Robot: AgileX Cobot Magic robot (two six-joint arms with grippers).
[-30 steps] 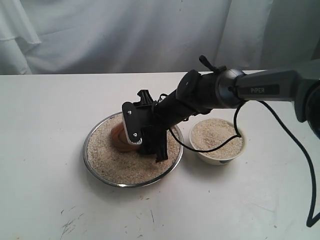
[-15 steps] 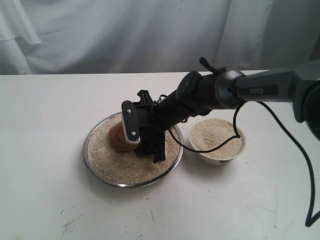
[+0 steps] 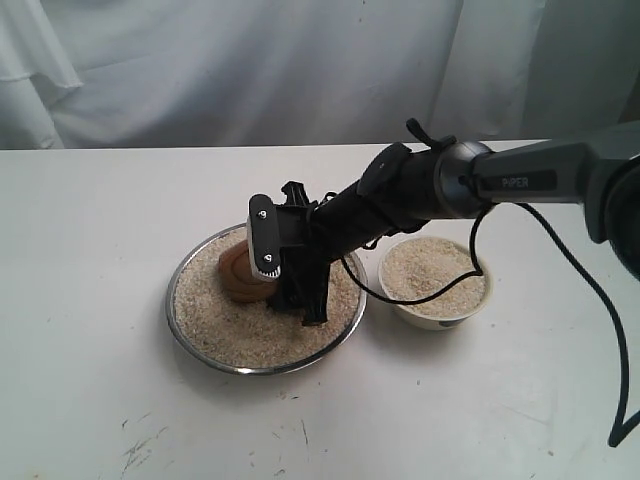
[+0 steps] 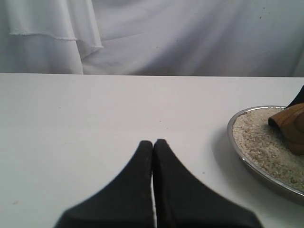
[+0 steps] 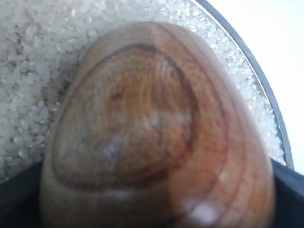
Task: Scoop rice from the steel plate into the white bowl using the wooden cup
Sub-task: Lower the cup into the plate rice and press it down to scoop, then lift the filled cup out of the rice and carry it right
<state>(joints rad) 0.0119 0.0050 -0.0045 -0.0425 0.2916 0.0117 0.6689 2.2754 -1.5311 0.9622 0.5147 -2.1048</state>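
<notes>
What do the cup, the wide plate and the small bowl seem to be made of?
The wooden cup: wood with a glossy finish; reddish-brown grain rings and highlights show. The steel plate: probably polished metal; its thin rim is silver and shiny. The white bowl: likely glazed ceramic, smooth plain white, though plastic cannot be excluded.

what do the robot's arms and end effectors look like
The right arm is a grey tube marked PIPER, with black joints and a loose black cable. The right end effector is black with a screwed side plate and a white toothed pad. The left end effector shows two black tapered fingers.
</notes>
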